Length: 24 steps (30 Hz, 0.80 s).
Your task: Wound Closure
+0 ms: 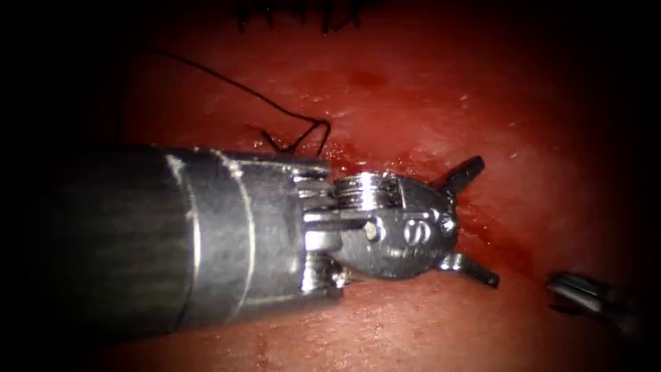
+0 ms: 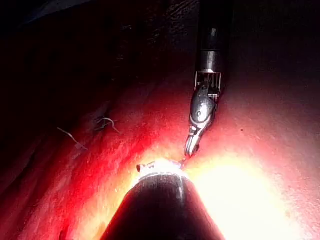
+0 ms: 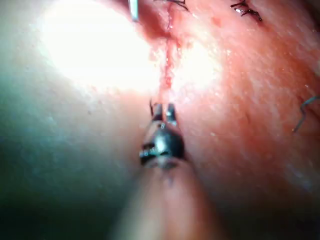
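Two end effectors: both over the tissue (image 1: 413, 89), neither grasping anything.
Left arm shaft: it comes in from the endoscope view's left edge and lies across the tissue, its wrist close to the cut.
Thread (image 1: 227, 79): a dark strand runs from the upper left down to a small loop (image 1: 311, 132) lying on the tissue just above the left arm's wrist. No jaw touches it.
Stitches (image 1: 296, 14): a row of dark knots sits along the far edge of the tissue in the endoscope view, well apart from both tools.
Left end effector (image 1: 483, 220): released, with the jaws spread wide. One tip points up and to the right and the other down and to the right. They straddle the cut and hold nothing.
Cut (image 1: 496, 241): a darker red line running diagonally down to the right, passing between the left tool's spread jaws. In the right wrist view the cut (image 3: 167, 60) shows as a narrow groove just ahead of the right tool's tips.
Red fluid (image 1: 413, 157): wet along the cut near the left tool's wrist.
Right end effector (image 1: 575, 289): low at the endoscope view's right, to the right of the cut and apart from the left tool. In the right wrist view its jaws (image 3: 164, 111) stand slightly parted, with nothing between them. In the left wrist view it (image 2: 191, 149) points down at the tissue.
Cut ends of thread (image 2: 105, 122): short pale pieces lying on the tissue in the left wrist view, away from both tools.
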Available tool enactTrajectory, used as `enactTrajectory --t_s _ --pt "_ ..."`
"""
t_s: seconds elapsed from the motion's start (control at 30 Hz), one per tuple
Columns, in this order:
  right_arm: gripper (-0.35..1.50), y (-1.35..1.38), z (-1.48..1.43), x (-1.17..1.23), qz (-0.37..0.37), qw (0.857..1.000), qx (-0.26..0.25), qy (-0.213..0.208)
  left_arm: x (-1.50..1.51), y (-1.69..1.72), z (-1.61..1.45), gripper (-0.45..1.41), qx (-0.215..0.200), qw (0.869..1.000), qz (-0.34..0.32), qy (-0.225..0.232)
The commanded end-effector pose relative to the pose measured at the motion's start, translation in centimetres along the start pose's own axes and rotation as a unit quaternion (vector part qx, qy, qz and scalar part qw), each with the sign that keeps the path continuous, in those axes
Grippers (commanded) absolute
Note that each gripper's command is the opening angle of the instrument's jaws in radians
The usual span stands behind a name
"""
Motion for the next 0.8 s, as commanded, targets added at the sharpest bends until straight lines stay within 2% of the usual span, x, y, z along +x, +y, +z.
enactTrajectory --t_s 0.03,0.07,0.13,0.2,0.3,0.37,0.4,0.53,0.6,0.63,0.7,0.8 --pt "0.41 0.09 0.02 0.18 0.008 1.0 -0.005 0.027 0.02 0.0 0.0 0.76 0.0 1.0 -0.002 0.006" --pt "0.64 0.15 0.0 0.27 0.013 0.999 -0.006 0.038 0.02 0.01 -0.1 0.76 -0.002 1.0 -0.003 0.008" --pt "0.96 0.31 -0.06 0.51 0.026 0.998 -0.011 0.058 0.0 0.06 -0.29 0.76 -0.007 1.0 -0.021 0.009" --pt "0.98 0.37 -0.07 0.59 0.03 0.997 -0.013 0.063 -0.02 0.1 -0.37 0.83 -0.016 1.0 -0.024 0.013" --pt "1.04 0.41 -0.03 0.66 0.037 0.997 -0.014 0.061 -0.07 0.16 -0.55 0.83 -0.044 0.998 -0.036 0.028" --pt "1.06 0.4 0.02 0.71 0.044 0.997 -0.013 0.062 -0.11 0.17 -0.66 0.83 -0.063 0.994 -0.054 0.064" --pt "1.06 0.4 0.05 0.74 0.045 0.997 -0.01 0.064 -0.13 0.16 -0.72 0.74 -0.067 0.992 -0.064 0.086" --pt "1.01 0.37 0.17 0.93 0.054 0.996 0.005 0.072 -0.22 0.11 -0.9 0.61 -0.053 0.984 -0.069 0.156" --pt "1.04 0.36 0.3 1.15 0.062 0.995 0.011 0.072 -0.31 0.08 -1.05 0.56 -0.054 0.983 -0.068 0.162" --pt "1.01 0.34 0.34 1.2 0.064 0.995 0.011 0.072 -0.34 0.06 -1.1 0.54 -0.055 0.983 -0.067 0.162" --pt "0.83 0.3 0.42 1.3 0.065 0.995 0.014 0.074 -0.38 -0.01 -1.19 0.54 -0.057 0.983 -0.071 0.16" --pt "0.79 0.24 0.56 1.46 0.048 0.996 0.023 0.066 -0.42 -0.13 -1.31 0.54 -0.047 0.984 -0.08 0.152"
